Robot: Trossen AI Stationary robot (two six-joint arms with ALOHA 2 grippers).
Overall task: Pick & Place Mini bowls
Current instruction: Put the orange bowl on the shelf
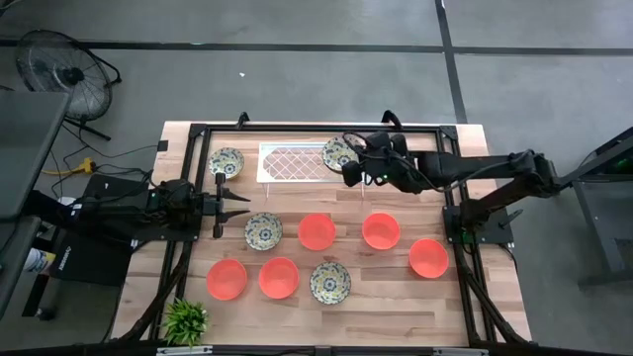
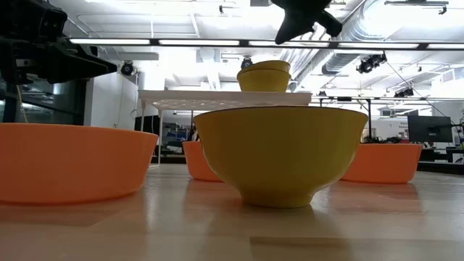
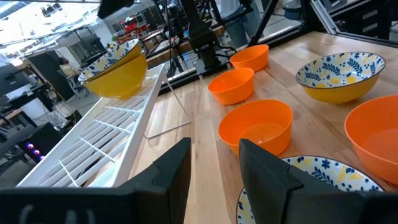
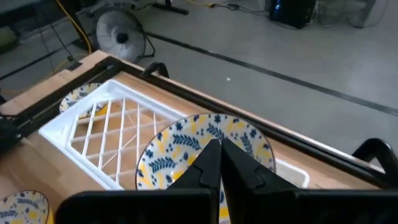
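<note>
The right claw (image 1: 349,174), fingers together and holding nothing, hangs over the floral bowls (image 1: 338,153) stacked at the tray's (image 1: 292,163) right end. The left claw (image 1: 233,202), partly spread and empty, waits near the surface's left edge beside another floral bowl (image 1: 263,231). Orange bowls (image 1: 316,231) fill the surface's centre and front.

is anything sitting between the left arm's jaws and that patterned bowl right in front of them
Nothing visible does. The left gripper stands open over bare wood, and the patterned bowl lies just past its fingertips. The nearest orange bowl sits beyond that bowl.
</note>
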